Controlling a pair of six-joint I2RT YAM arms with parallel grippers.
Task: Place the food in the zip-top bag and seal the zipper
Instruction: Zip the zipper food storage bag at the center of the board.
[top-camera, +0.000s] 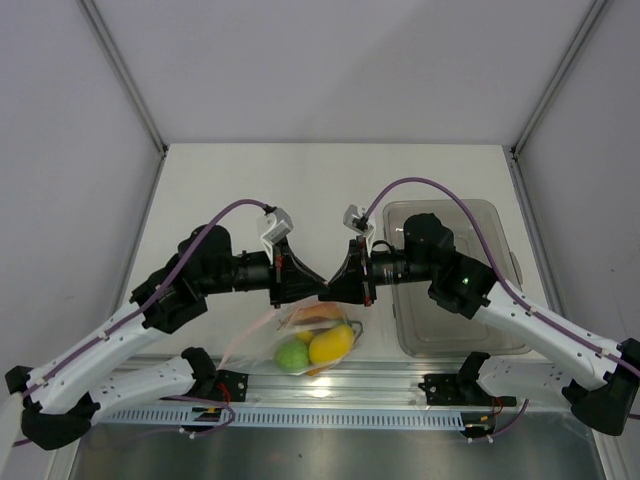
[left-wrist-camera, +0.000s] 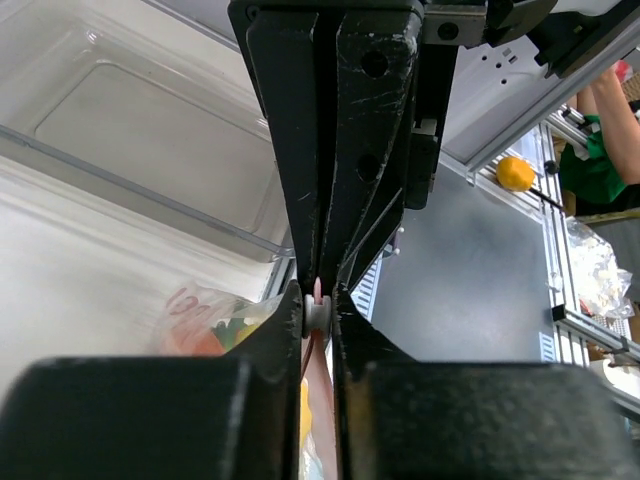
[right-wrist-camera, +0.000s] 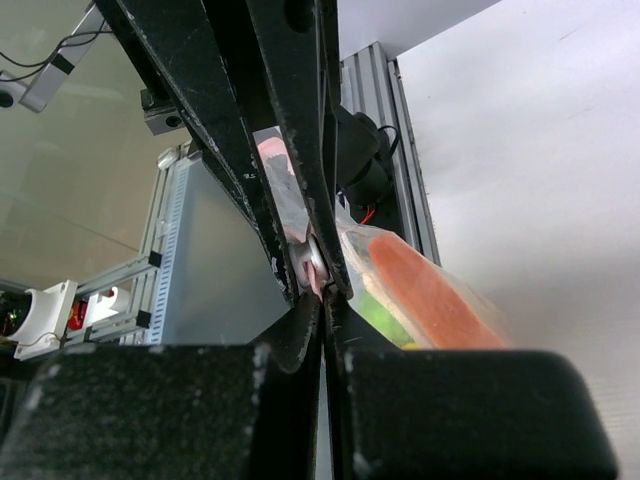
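Jaws closed on zipper (left-wrist-camera: 317, 291): left gripper (left-wrist-camera: 318, 314), right gripper (right-wrist-camera: 318, 300).

By the bench's (top-camera: 250, 180) near edge, the black left gripper (top-camera: 320, 286) and black right gripper (top-camera: 333, 288) meet, pinching a floppy clear plastic bag (top-camera: 300, 322) holding a yellow toy fruit (top-camera: 332, 344).

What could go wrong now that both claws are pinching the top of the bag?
1. The left claw and right claw grip one tiny spot of the zipper, nose to nose; they could bump, or the strip could slip free.
2. The zip-top bag sags near the front edge of the table; if its mouth isn't fully sealed, which I cannot tell, the yellow fruit and green fruit might spill out.
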